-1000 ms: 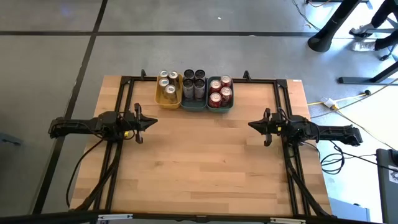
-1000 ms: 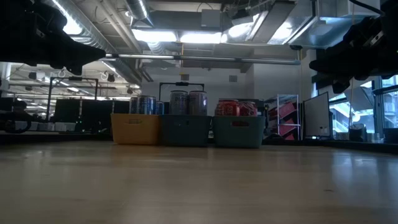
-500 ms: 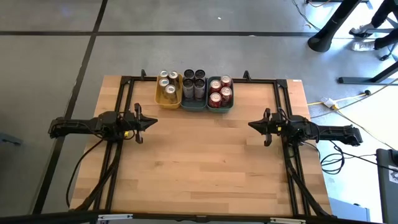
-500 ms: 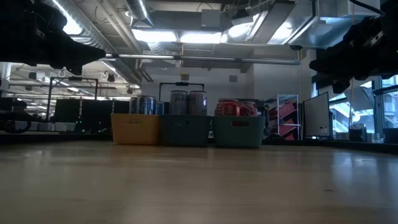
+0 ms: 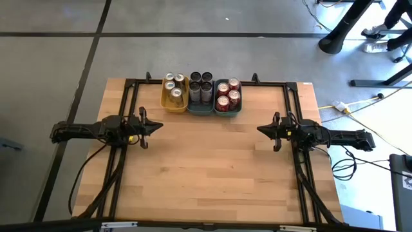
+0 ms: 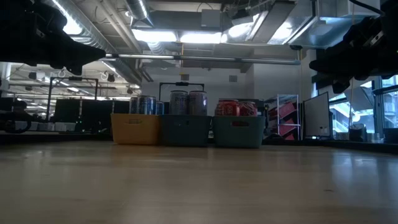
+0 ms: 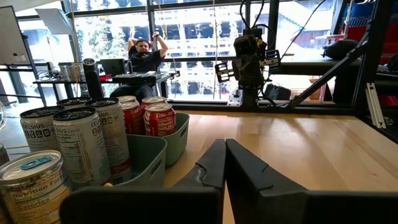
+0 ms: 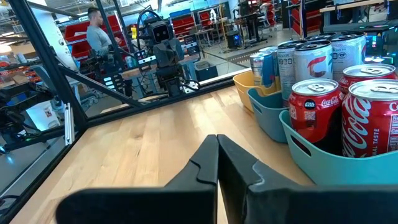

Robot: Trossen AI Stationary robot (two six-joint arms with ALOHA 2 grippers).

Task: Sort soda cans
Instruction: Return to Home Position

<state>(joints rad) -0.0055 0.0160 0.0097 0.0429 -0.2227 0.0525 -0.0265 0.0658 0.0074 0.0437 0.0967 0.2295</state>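
Left gripper [image 5: 156, 126] and right gripper [image 5: 262, 131], both closed and empty, hang near the table's [image 5: 206, 167] side edges. The cans [image 5: 201, 87] stand in 3 trays [image 5: 201, 111] at the far edge between them, slightly nearer the left.

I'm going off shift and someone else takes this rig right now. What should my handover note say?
Both shut and empty: left gripper and right gripper, at the left and right sides of the table.
Far edge, three bins side by side: gold cans in the yellow bin, dark cans in the dark middle bin, red cans in the teal bin.
Done: no can outside a bin.
Left: seemingly nothing but parking the arms.
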